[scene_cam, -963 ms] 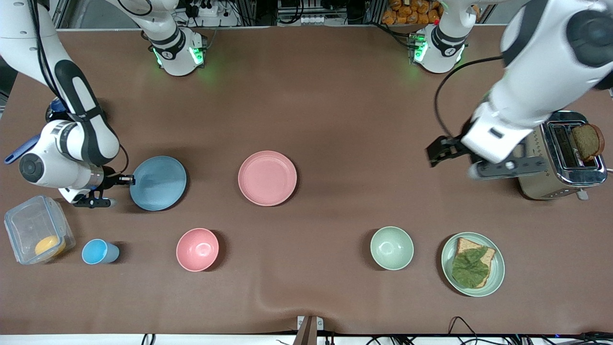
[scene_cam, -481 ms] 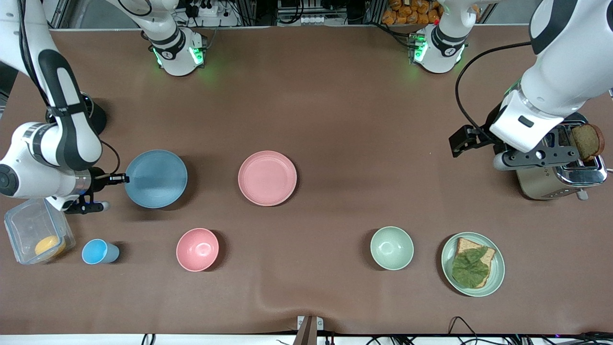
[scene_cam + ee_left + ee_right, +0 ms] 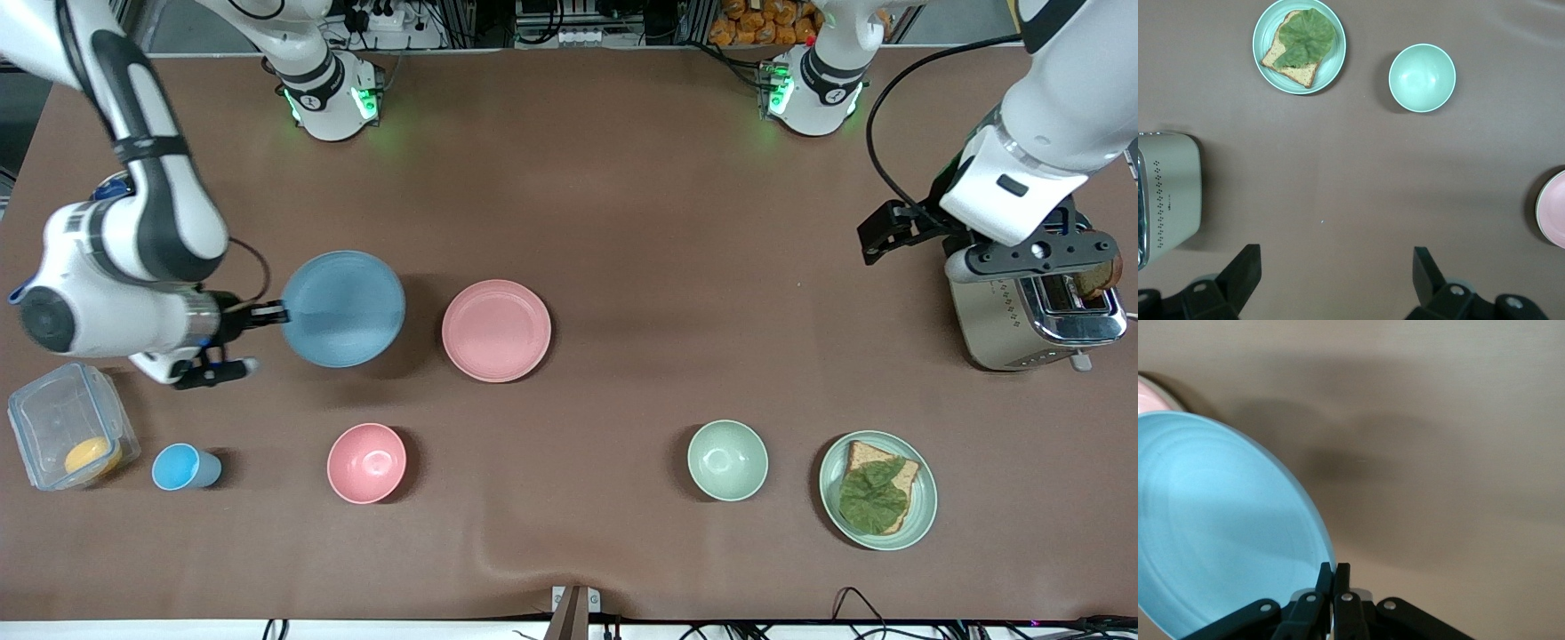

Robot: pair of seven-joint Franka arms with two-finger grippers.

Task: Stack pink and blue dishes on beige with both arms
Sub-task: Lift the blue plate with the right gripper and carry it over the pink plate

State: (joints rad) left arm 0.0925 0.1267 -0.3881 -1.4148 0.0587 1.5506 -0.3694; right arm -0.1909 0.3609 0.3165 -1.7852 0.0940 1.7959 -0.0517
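My right gripper [image 3: 271, 313] is shut on the rim of the pastel blue plate [image 3: 342, 308] and holds it tilted in the air, close beside the pink plate [image 3: 496, 331]. In the right wrist view the fingers [image 3: 1333, 577] pinch the blue plate's [image 3: 1225, 527] edge, and a sliver of the pink plate [image 3: 1151, 397] shows. The pink plate lies flat mid-table. My left gripper [image 3: 1031, 260] hangs open and holds nothing above the toaster [image 3: 1031, 320]; its wrist view shows wide-apart fingers [image 3: 1335, 273] over bare table and the pink plate's [image 3: 1555, 207] edge. No beige plate is in view.
A clear lidded box [image 3: 67, 436], a small blue cup [image 3: 182, 467] and a pink bowl [image 3: 366, 462] stand nearer the front camera. A green bowl [image 3: 727, 460] and a green plate [image 3: 927, 498] with bread and lettuce sit toward the left arm's end.
My right gripper lifted the blue plate off the table and carried it toward the pink plate. My left arm drew back toward its end, over the toaster.
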